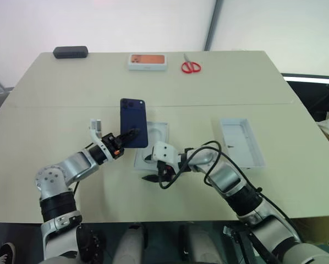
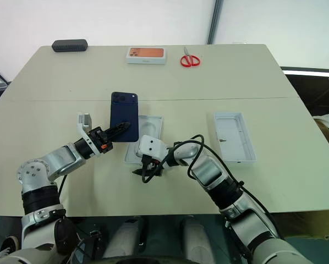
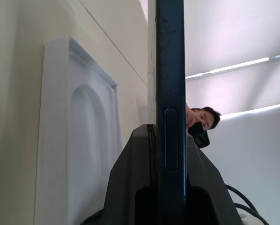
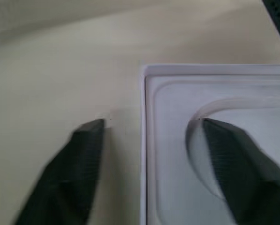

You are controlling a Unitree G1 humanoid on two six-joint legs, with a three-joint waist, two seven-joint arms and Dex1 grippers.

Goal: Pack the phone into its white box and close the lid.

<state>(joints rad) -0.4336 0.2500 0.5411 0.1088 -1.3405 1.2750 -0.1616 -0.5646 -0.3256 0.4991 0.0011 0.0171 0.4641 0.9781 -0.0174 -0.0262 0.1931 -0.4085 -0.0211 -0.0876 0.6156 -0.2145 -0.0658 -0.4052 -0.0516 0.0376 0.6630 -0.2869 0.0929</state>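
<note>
A broad beige table stood before a pale wall, with a black oblong case, a white box with an orange picture and red scissors lined along its far edge. On the left, the left gripper was clenched on the left long edge of the phone, holding it about flat and clear of the table, its dark back facing the camera. Just beside and partly behind it lay a white tray with a rounded moulded recess, flat on the table. The right gripper was released, its fingers spread astride that tray's near wall, one inside and one outside. Well apart to the right lay a shallow pale tray, open side up; whether it was the box or the lid could not be told. The pinch on the phone looked narrow, so it could pivot or slip out while being lowered. If the right fingers closed crookedly, the tray could skid or tip.
</note>
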